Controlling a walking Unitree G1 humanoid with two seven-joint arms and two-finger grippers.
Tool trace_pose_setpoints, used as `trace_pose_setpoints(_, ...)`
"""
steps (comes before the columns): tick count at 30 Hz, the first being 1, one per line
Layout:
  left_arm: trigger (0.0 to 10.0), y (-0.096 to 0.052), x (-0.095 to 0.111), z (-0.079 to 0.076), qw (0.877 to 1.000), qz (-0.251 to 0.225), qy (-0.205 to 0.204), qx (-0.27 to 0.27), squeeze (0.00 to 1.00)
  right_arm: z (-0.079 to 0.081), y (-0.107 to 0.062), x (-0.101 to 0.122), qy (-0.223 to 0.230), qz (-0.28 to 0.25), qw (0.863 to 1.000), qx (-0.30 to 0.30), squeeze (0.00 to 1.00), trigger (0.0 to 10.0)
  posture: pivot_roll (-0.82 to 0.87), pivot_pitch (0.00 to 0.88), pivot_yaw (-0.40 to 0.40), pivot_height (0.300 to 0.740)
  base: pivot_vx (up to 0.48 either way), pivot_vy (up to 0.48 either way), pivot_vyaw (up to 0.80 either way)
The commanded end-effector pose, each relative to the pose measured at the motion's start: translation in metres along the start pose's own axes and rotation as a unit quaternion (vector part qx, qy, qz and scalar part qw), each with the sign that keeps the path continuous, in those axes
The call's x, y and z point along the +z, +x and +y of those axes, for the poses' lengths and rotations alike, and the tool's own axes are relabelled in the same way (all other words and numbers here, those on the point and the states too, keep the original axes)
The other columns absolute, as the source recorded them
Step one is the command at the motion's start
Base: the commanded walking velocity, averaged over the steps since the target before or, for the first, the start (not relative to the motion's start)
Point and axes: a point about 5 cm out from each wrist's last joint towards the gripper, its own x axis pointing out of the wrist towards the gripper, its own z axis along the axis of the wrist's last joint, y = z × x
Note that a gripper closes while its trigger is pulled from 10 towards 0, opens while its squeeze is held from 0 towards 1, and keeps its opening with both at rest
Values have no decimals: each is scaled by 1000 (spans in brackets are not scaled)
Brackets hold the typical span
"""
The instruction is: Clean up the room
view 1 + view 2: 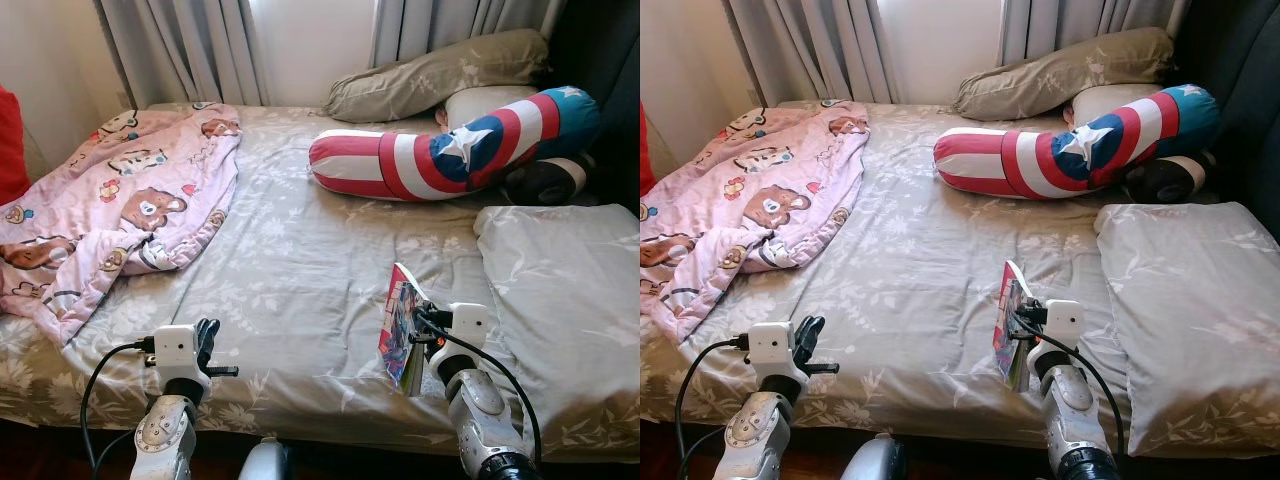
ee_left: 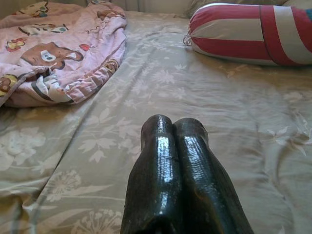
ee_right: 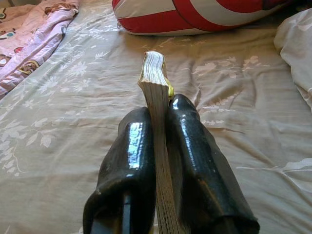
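1. While you plan the next move, note that the right gripper [image 3: 163, 146] is clamped on a thin book [image 1: 402, 325], one black finger on each cover, and holds it upright on edge above the near part of the bed [image 1: 300, 270].
2. Your left gripper [image 2: 173, 141] has its two fingers pressed together with nothing between them; it hangs over the near edge of the bed, well apart from the book.
3. In my judgement the grip is the weak point: the fingers hold only the near edge of the book, so a fast swing or a turn of the wrist could let the pages fan out or the book slide free.
4. If it drops here, it would likely land on the grey floral sheet or slip off the near edge to the floor, which you cannot see well from the head camera.
5. To your left lies a crumpled pink blanket [image 1: 120, 200] with bear prints, spread untidily across that side.
6. Ahead, a red, white and blue bolster [image 1: 450, 150] with a star lies across the bed, and a tan pillow [image 1: 440, 75] behind it leans by the curtains [image 1: 180, 45].
7. To your right a grey pillow [image 1: 565, 290] sits just beside the book; a sweep that way could catch it.
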Motion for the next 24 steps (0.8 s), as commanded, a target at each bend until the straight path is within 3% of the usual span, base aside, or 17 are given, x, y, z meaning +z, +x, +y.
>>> trace_pose_setpoints(1, 10000, 2, 1, -1, 1000, 3, 10, -5, 0, 5, 6, 15, -6, -31, 999, 13, 0, 10000, 63, 0, 20, 655, 0, 0, 0)
trace_pose_setpoints(17, 10000, 4, 2, -1, 1000, 2, 11, -6, 0, 7, 6, 15, -16, -31, 999, 21, 0, 10000, 65, 0, 21, 655, 274, 0, 0)
trace_pose_setpoints(24, 10000, 4, 2, -1, 1000, 3, 13, -8, 0, 7, 5, 15, -4, -35, 999, 15, 0, 10000, 66, 0, 22, 655, 294, 0, 263)
